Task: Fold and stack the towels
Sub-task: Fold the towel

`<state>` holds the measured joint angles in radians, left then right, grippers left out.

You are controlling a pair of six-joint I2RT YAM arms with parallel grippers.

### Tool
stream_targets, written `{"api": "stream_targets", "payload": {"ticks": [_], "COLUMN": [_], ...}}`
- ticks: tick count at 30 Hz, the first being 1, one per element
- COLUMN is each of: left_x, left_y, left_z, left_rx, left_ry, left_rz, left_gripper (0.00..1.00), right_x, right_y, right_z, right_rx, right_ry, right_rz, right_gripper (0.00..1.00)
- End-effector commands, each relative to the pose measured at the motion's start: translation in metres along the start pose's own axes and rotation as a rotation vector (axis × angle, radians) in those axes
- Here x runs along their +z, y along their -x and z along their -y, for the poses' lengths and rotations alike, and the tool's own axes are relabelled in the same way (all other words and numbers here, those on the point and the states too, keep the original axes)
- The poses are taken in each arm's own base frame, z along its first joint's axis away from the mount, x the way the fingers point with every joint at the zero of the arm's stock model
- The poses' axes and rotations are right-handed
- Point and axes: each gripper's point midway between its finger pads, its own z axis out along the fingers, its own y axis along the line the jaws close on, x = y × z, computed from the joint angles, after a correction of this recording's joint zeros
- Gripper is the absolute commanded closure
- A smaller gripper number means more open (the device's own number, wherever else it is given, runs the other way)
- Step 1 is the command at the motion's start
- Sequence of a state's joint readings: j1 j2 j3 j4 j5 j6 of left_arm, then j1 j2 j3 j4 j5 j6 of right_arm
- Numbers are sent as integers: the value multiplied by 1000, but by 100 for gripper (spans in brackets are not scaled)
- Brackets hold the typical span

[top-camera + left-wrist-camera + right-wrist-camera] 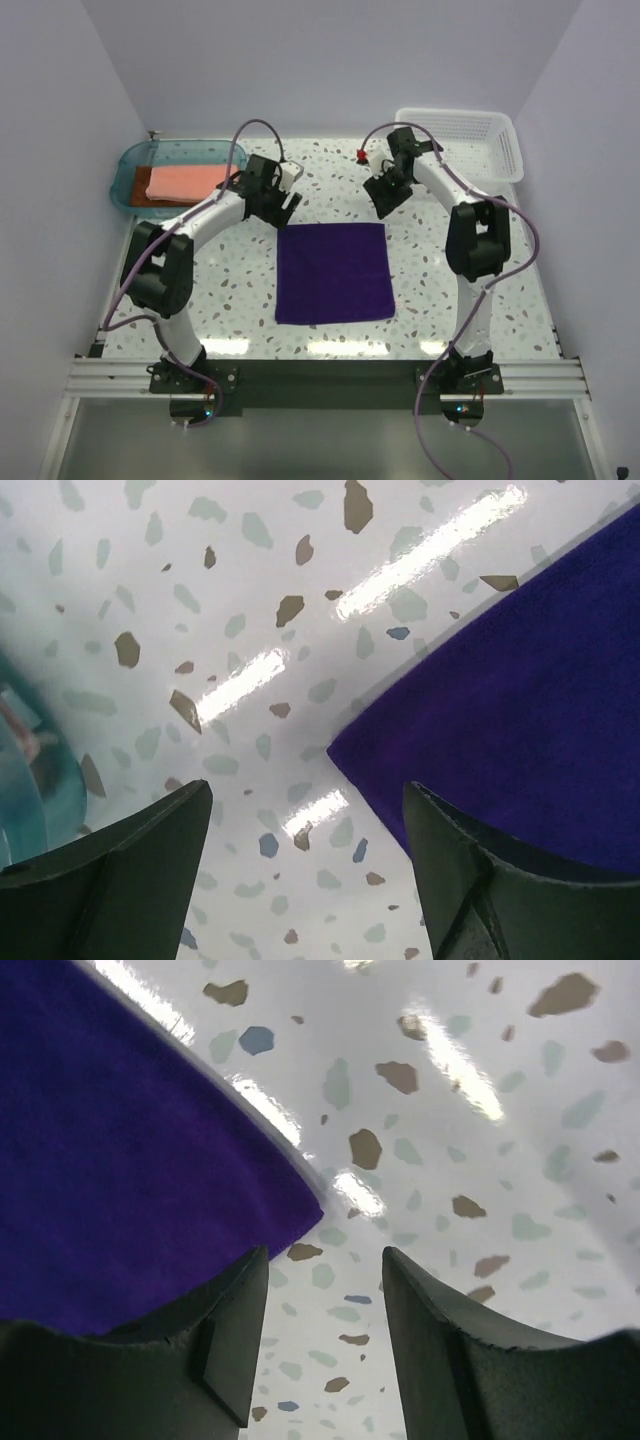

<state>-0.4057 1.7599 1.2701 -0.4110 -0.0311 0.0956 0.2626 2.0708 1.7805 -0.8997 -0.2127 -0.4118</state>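
The salmon pink towel (pixel 188 182) lies folded on what looks like the rust brown towel (pixel 150 201) in the teal tray (pixel 125 165), so two seem done; the purple towel (pixel 333 272) lies flat and unfolded mid-surface (pixel 450 300), left to fold and stack. Both tools hang wide and empty; the left tool (pixel 308 815) is at its far left corner, the right tool (pixel 325 1270) at its far right.

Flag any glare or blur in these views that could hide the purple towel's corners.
Top external: even light, bright reflections at the near edge of the table, purple towel sharp. Left wrist: bright glare streaks on the table beside the towel corner; teal tray blurred at left. Right wrist: glare streaks run along the towel's edge, corner readable.
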Motion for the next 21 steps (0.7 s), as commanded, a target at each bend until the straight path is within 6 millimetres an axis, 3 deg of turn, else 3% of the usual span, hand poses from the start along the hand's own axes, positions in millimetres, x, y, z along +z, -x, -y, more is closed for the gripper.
{"api": "stream_targets", "payload": {"ticks": [1,2,5,13,21], "left_x": [10,11,20,41,45], "left_y": [19,26,25,1,3], "left_z": [11,10,6,9,10], "left_rx": [205,227,286,358,382], "left_ry": [-184,-196,-230,-344,-367], "left_rz": [39,50,26,-94,-102], "left_gripper": [18,18,18,22,25], "right_x": [-3,-2,5,29,51], "right_y": [-23,-21,-15,-15,-21], "right_z": [-27,-28,-29,-28,-30], "right_rx": [-134,-159,-178,-201,-215], "right_ry": [193,212,258,308,345], "right_rz": [-136,-132,-135,-170,-198], "right_gripper": [48,48,50,53,58]}}
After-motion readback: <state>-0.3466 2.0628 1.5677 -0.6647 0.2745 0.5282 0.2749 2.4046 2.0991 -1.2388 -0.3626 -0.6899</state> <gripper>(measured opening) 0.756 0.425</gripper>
